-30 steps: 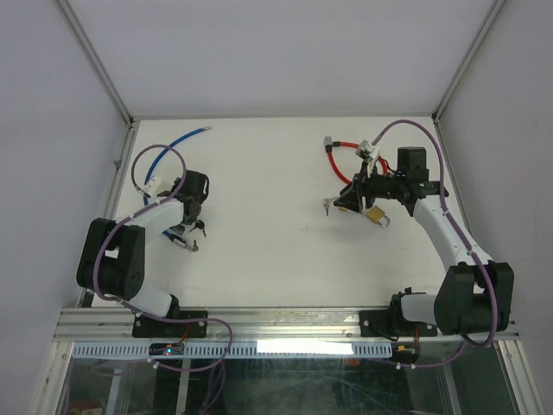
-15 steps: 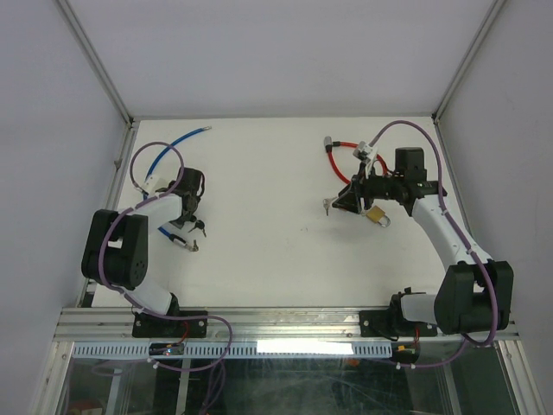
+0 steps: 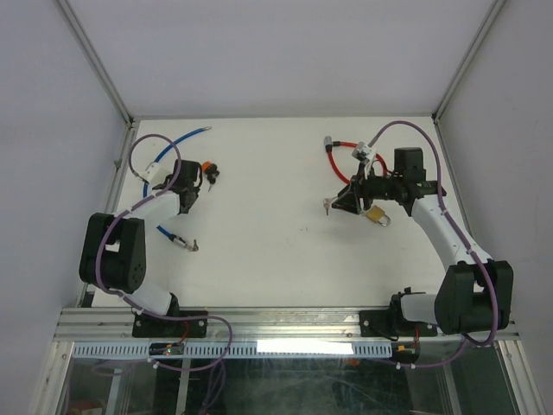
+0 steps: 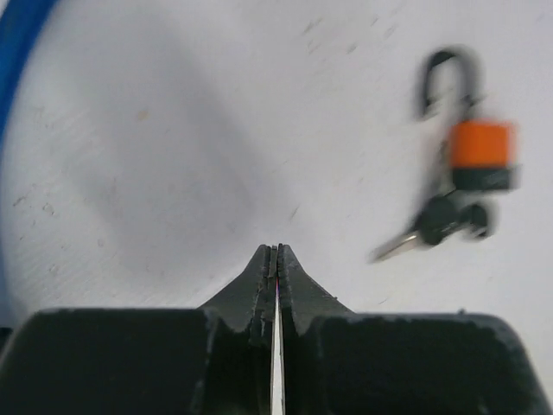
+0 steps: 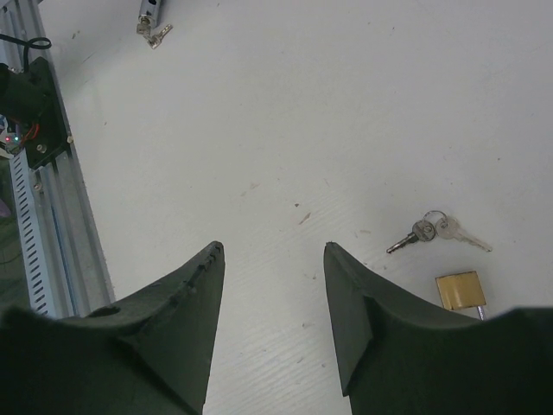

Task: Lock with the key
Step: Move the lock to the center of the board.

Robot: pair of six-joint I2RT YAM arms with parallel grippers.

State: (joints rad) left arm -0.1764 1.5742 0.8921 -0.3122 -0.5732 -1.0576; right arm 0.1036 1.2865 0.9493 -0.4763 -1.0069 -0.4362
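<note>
White worktop (image 3: 259,207), pale walls (image 3: 259,52) on three sides. The left pincer (image 4: 276,251) is pressed together on nothing. Just beyond it, to its right, lies one orange padlock (image 4: 480,154) with black keys (image 4: 445,223) at its base, too blurred to count. The right pincer (image 5: 272,251) stands apart and empty above the worktop. Near it lie two ringed keys (image 5: 436,230) and one brass padlock (image 5: 460,290). Further out are one blue cable (image 3: 186,136) and one red cable (image 3: 333,164).
</note>
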